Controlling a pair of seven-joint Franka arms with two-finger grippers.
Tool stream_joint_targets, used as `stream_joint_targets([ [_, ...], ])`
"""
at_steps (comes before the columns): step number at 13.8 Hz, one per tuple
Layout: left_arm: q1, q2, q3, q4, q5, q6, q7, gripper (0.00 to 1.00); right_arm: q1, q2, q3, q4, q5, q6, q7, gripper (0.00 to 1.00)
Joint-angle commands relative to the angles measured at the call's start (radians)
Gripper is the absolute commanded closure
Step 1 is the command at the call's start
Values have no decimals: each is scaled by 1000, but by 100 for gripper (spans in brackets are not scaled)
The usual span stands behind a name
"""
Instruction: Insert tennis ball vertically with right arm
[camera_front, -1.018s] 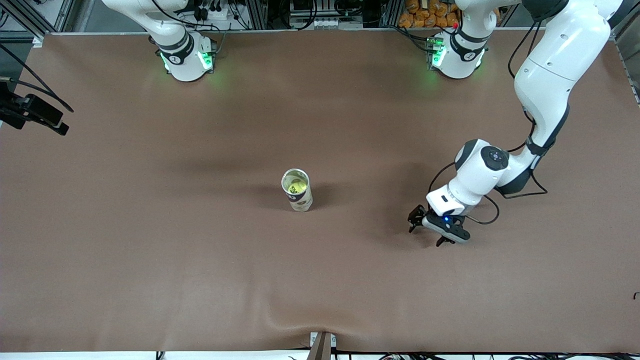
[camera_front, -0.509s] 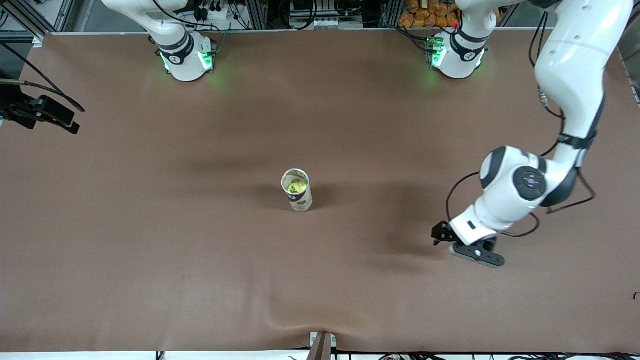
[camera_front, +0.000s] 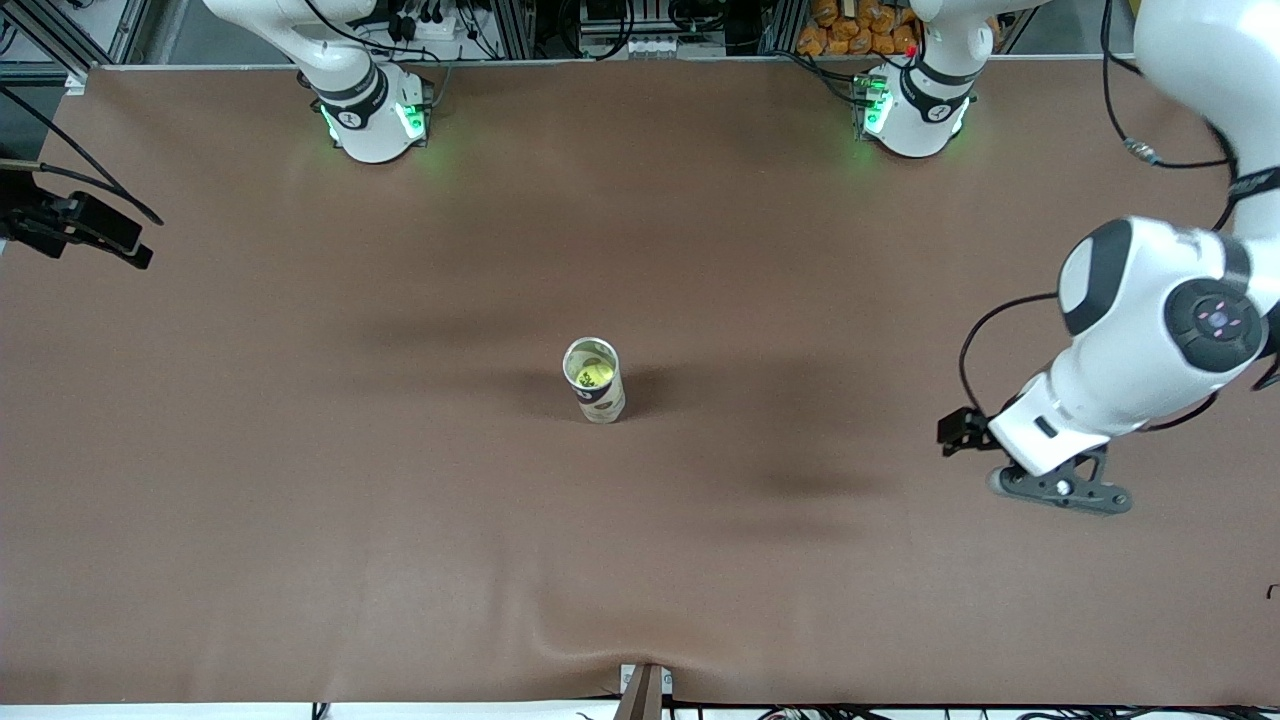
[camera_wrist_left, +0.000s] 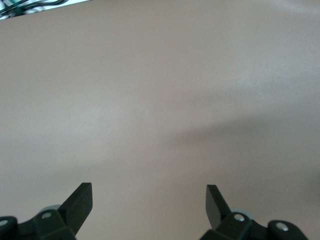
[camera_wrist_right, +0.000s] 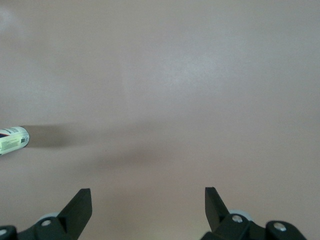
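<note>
The ball (camera_front: 592, 376) sits in the upright can (camera_front: 596, 383). Both claws gape empty: left claw (camera_front: 1040, 478) aloft well apart, right claw (camera_wrist_right: 148, 210) high; it should retreat without clipping the can.

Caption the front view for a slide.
Tennis ball sits inside upright can mid-table; open left gripper hangs over the table's left-arm end.

A brown cloth (camera_front: 300, 450) covers the whole table, rumpled into a soft ridge at the middle of the edge nearest the front camera. A small mount (camera_front: 643, 690) pokes up at that edge. Along the edge where the bases stand, cables and metal framing (camera_front: 620, 30) crowd together, with a heap of orange things (camera_front: 850, 30) among them.
</note>
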Motion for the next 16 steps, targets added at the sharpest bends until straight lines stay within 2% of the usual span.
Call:
stream_joint_targets([
  [1, 9, -135, -2, -10, -16, -133, -91, 0, -11, 9, 2, 22, 5, -11, -10, 0],
  [3, 6, -209, -6, -10, -17, -211, -137, 0, -10, 9, 2, 22, 5, -14, -10, 0],
  [6, 12, -267, 4, -5, -58, -230, -137, 0, -11, 9, 2, 21, 3, -17, -10, 0],
  [12, 99, -373, 12, -5, -147, -297, -122, 0, -10, 7, 1, 21, 3, -18, -10, 0],
  [13, 84, -395, 35, -8, -154, -315, -122, 0, -10, 9, 2, 21, 3, -20, -10, 0],
  [14, -1, -403, 117, -14, -158, -340, -131, 0, -11, 7, 2, 21, 3, -20, -10, 0],
  [15, -111, -404, 229, -14, -158, -375, -140, 0, -10, 9, 1, 21, 3, -20, -10, 0],
  [16, -173, -406, 303, -16, -164, -383, -141, 0, -10, 9, 2, 21, 3, -20, -10, 0],
])
